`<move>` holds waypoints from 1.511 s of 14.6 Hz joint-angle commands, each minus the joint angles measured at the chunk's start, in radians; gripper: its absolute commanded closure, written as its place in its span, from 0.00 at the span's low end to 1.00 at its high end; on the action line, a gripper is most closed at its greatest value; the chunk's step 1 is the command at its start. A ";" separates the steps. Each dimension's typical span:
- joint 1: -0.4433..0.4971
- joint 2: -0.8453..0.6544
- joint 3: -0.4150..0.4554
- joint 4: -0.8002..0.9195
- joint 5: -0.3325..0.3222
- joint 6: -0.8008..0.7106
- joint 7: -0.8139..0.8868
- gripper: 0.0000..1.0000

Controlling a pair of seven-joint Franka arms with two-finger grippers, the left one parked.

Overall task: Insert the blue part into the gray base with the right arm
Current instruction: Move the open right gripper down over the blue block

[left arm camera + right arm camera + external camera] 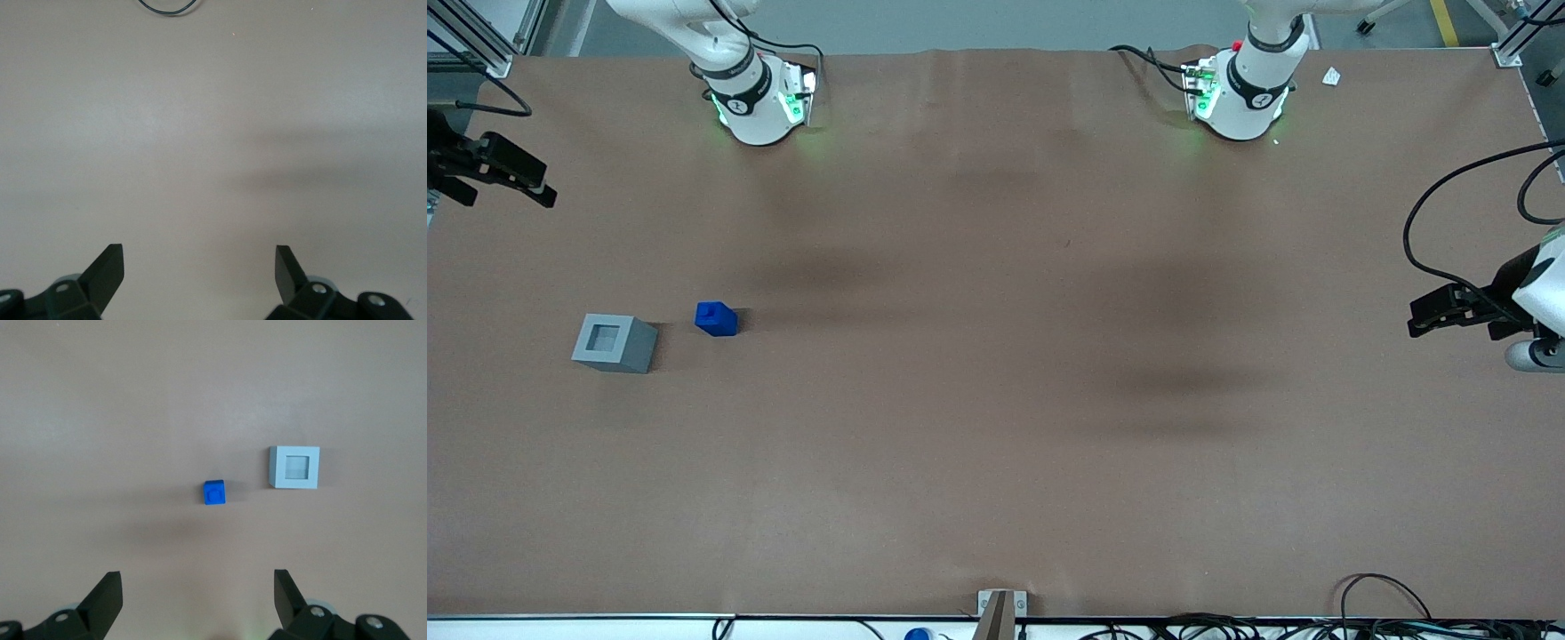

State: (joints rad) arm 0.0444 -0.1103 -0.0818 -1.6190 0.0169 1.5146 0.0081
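1. Blue part point(716, 318): small bright-blue block, smaller square stud on its top face, sitting flat on the brown desk point(996, 427) toward the working arm's end. Also seen from above in the right wrist view point(213, 493), stud facing up.
2. Gray base point(615, 343): light-gray cube, square recess facing up, clearly bigger than the blue part. Just beside the blue part with a bare gap between them, not touching; slightly nearer the front camera. Wrist view shows the recess open point(294, 467).
3. Right hand point(494, 169): black, at the edge of the desk at the working arm's end, well apart from both blocks and farther from the front camera than they are. Fingers spread wide, gripping nothing; both black fingertips point(107, 595) visible in the wrist view with bare desk between them.
4. Nothing sits between the hand and the blocks; only soft shadows on the desk surface around them.
5. Other stuff: two white arm pedestals point(760, 98) with green lights along the desk edge farthest from the front camera, loose black cables point(1387, 596) at the nearest edge.
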 commanded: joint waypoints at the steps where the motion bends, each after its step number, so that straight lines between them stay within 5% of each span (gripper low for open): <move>1: 0.011 0.004 -0.003 -0.004 0.012 0.028 0.004 0.00; 11: -0.006 0.201 -0.006 -0.039 0.009 0.093 0.004 0.00; 17: -0.005 0.224 -0.006 -0.322 0.008 0.421 0.000 0.00; 22: -0.017 0.225 -0.006 -0.461 0.008 0.545 -0.127 0.00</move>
State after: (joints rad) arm 0.0434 0.1589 -0.0890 -2.0066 0.0187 2.0253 -0.0576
